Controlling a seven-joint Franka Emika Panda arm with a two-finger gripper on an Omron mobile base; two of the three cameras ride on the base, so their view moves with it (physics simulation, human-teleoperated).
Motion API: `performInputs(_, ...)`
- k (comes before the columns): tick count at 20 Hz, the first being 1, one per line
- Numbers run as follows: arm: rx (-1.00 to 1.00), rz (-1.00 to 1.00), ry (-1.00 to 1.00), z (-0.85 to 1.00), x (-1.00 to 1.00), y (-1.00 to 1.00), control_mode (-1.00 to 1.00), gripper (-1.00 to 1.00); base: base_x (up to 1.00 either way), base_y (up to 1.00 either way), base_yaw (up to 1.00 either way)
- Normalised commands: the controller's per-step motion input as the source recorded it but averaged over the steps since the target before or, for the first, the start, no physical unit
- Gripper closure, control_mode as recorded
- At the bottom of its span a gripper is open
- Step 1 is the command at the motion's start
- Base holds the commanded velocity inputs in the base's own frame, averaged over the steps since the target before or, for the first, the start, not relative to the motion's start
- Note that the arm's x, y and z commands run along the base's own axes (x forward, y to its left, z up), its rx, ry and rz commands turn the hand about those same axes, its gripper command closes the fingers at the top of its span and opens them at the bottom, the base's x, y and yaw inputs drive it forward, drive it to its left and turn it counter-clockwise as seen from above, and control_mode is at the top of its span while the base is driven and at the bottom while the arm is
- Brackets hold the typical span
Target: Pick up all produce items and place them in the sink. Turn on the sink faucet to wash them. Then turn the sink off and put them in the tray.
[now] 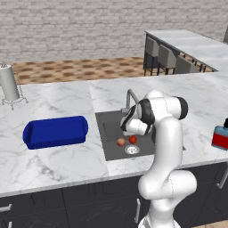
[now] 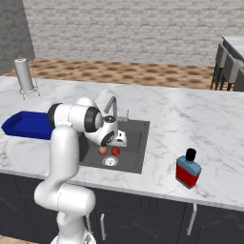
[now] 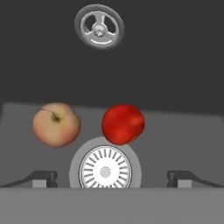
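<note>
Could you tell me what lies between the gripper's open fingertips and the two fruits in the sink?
In the hand view, the round silver drain sits between the gripper and the fruits, just below the apple and tomato; otherwise bare sink floor.

White marble counter [image 1: 58,160] carried blue tray [image 1: 55,132], paper-towel stand [image 1: 10,84], red-and-blue bottle [image 2: 188,170]; sink [image 1: 107,142] recessed between.

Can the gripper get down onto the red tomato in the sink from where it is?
Probably yes: the gripper hangs open over the sink, and nothing lies between it and the tomato; the apple sits apart.
</note>
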Motion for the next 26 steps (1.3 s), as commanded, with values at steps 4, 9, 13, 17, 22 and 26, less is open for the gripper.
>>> performInputs(4, 0.00, 0.00, 0.00, -0.32, 0.16, 0.00, -1.00, -1.00, 0.00, 0.00, 0.00)
performInputs(9, 0.00, 0.00, 0.00, -0.31, 0.08, 0.00, -1.00, -1.00, 0.00, 0.00, 0.00)
performInputs(13, 0.00, 0.00, 0.00, -0.22, 0.09, 0.00, -1.00, -1.00, 0.00, 0.00, 0.00)
performInputs(17, 0.00, 0.00, 0.00, -0.18, 0.13, 0.00, -1.00, -1.00, 0.00, 0.00, 0.00)
performInputs(22, 0.00, 0.00, 0.00, -0.16, 0.15, 0.00, -1.00, -1.00, 0.00, 0.00, 0.00)
performInputs(26, 0.00, 0.00, 0.00, -0.16, 0.14, 0.00, -1.00, -1.00, 0.00, 0.00, 0.00)
